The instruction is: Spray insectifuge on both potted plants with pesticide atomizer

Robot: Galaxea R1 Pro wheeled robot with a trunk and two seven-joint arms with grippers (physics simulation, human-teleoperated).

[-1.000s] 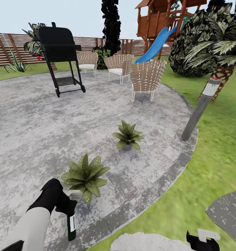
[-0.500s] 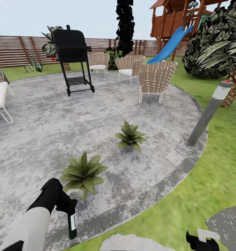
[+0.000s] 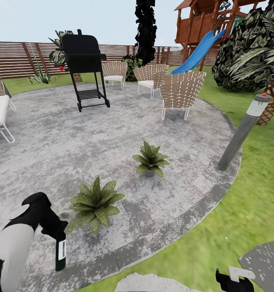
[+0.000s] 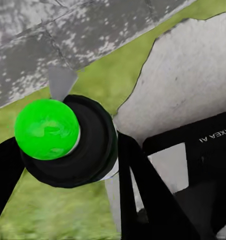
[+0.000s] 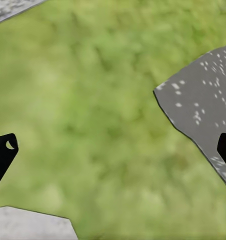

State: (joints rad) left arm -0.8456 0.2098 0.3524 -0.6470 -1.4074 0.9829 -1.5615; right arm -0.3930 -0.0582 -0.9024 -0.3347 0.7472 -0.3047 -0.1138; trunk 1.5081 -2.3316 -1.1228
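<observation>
The left gripper (image 3: pixel 55 230) is clenched on the neck of the pesticide atomizer (image 3: pixel 60 254), which hangs below the jaws with its long axis near vertical, its base toward the paving and its white label facing the camera. In the left wrist view the atomizer's bright green tip (image 4: pixel 47 129) points straight at the lens, ringed by the dark bottle shoulder, with a black finger (image 4: pixel 143 195) on each side of it.

Just beyond the jaws, toward the patio centre, sits the nearer potted plant (image 3: pixel 94 204), its outer leaves close to the gripper but apart from it. The farther potted plant (image 3: pixel 150 158) stands well past that, with bare paving between the two. The round patio (image 3: pixel 48 158) lies open ahead of the jaws; its curved border (image 3: pixel 161 237) runs just behind the bottle, and lawn (image 3: pixel 234 211) follows outside it. A grey post light (image 3: pixel 242 132) stands at the patio rim, well off to the right.

The right gripper (image 5: pixel 113 150) is spread wide, its two black fingertips (image 5: pixel 2 152) at opposite sides of the right wrist view, with grass between them and a stepping stone (image 5: pixel 203 110) near one tip.
</observation>
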